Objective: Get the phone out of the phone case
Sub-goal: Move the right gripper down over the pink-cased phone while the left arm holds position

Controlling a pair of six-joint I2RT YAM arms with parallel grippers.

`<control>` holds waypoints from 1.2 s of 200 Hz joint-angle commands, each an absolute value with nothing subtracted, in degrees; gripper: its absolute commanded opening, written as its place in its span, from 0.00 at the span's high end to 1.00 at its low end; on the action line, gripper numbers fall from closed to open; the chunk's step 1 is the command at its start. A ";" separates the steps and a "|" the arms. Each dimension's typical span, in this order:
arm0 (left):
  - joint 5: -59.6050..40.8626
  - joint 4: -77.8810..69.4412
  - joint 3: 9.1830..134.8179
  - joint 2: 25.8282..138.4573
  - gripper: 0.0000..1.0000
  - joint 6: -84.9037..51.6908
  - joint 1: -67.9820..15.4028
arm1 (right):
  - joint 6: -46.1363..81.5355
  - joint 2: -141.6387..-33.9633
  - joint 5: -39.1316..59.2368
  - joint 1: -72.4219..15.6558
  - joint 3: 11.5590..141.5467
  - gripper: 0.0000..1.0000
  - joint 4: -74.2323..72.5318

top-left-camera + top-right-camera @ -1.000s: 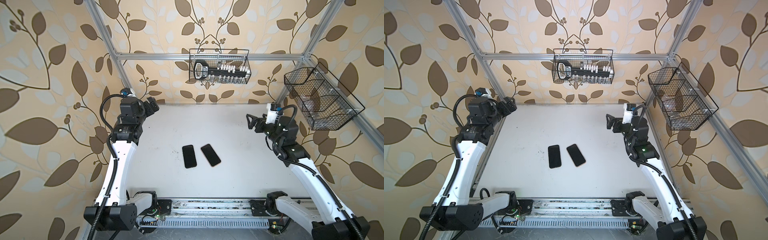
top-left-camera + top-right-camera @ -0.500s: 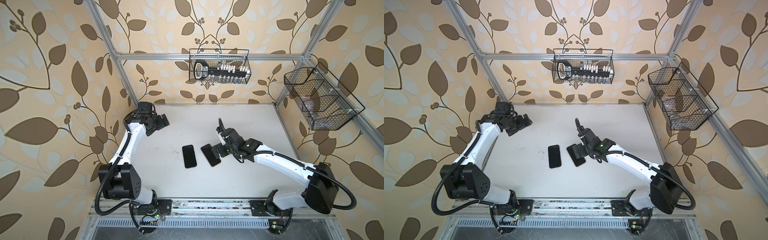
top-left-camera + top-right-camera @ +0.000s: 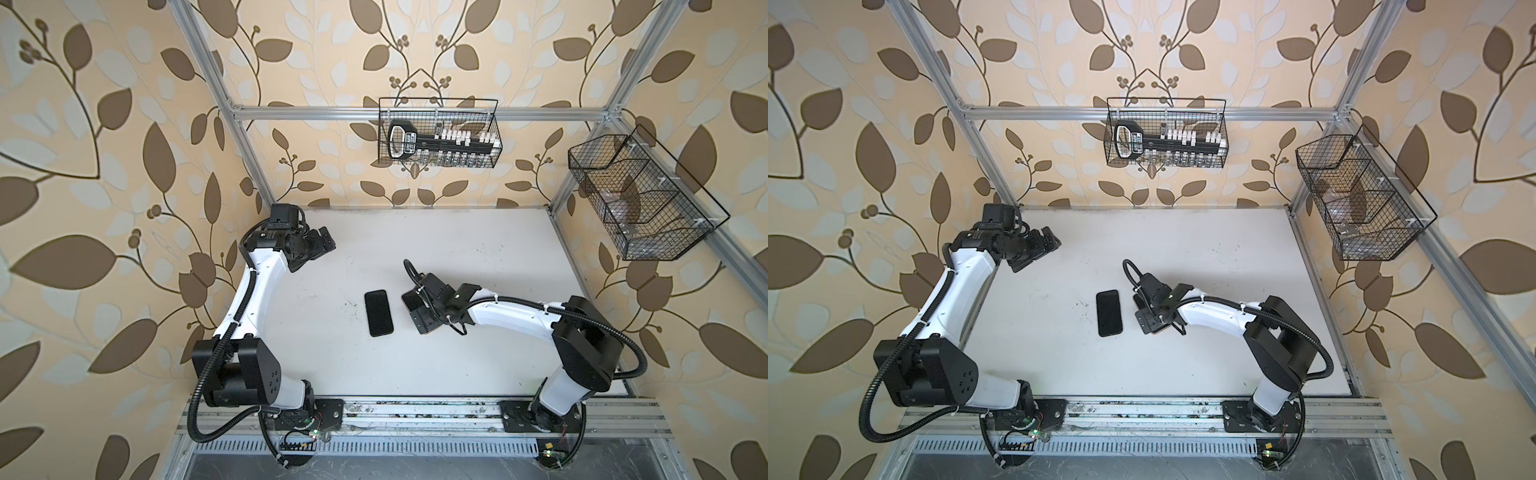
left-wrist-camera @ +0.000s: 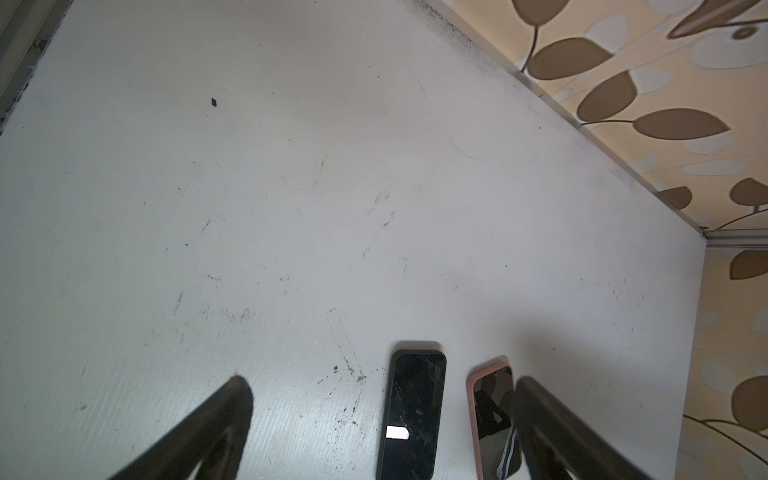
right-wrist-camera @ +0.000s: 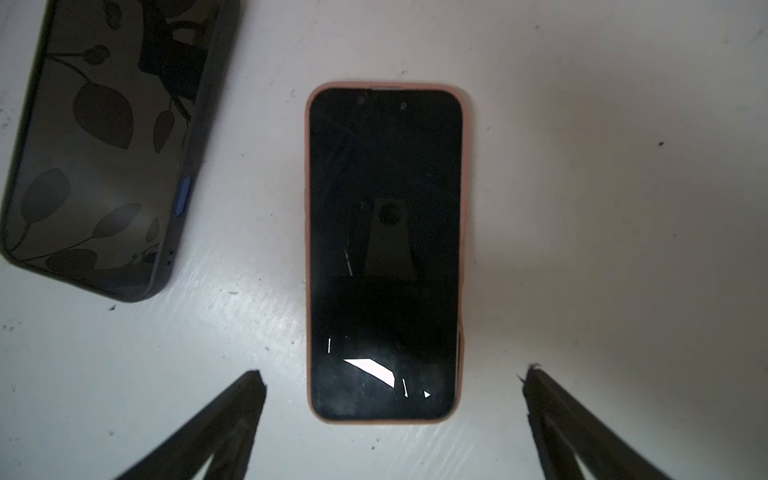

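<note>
White tabletop (image 3: 457, 249) inside leaf-papered walls (image 3: 104, 166): 2 phones lie flat, side by side.
My right pincer (image 5: 392, 374) hangs released over the phone (image 5: 384, 253), screen up and seated in its pink phone case (image 5: 466, 174), 1 finger (image 5: 208, 436) each side, neither touching. A dark-cased phone (image 3: 378, 313) lies just beside it. My left pincer (image 3: 322, 245) hovers released near the back left corner, well apart from both.

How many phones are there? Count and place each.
2. The dark-cased phone lies on the table; the pink-cased phone lies beside it, below the right gripper. None appears hidden.
</note>
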State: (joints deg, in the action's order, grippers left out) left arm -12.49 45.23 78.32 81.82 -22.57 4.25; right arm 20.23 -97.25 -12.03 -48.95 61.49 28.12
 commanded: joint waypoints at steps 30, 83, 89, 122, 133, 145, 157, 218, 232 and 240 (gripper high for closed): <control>-14.77 44.91 77.54 80.29 0.01 -23.07 5.62 | 22.95 -100.54 -14.62 -50.27 65.17 0.02 28.66; -15.38 44.91 77.41 80.60 0.01 -23.31 5.80 | 24.40 -101.64 -15.20 -50.71 65.48 0.03 28.39; -15.46 44.91 77.42 80.61 0.01 -23.31 5.79 | 24.48 -101.77 -15.29 -50.79 65.48 0.03 28.45; -15.64 44.87 77.35 80.77 0.01 -23.49 5.80 | 24.84 -102.84 -15.89 -50.80 65.65 0.02 28.91; -15.73 44.82 77.33 80.85 0.01 -23.55 5.85 | 24.71 -103.20 -15.79 -50.73 65.74 0.02 28.88; -15.73 44.82 77.34 80.88 0.01 -23.51 5.83 | 24.67 -103.57 -15.56 -50.71 65.76 0.01 28.91; -15.74 44.90 77.30 80.89 0.01 -23.55 5.89 | 24.61 -103.89 -15.38 -50.60 65.83 0.01 28.91; -15.83 44.82 77.28 80.90 0.01 -23.49 5.93 | 24.34 -105.01 -14.26 -50.17 65.56 0.02 28.06; -15.69 44.96 77.27 80.86 0.01 -23.41 5.97 | 24.17 -105.41 -14.36 -50.10 65.78 0.02 28.10; -15.65 44.91 77.29 80.86 0.01 -23.38 6.05 | 24.01 -105.55 -14.50 -49.92 65.92 0.02 28.12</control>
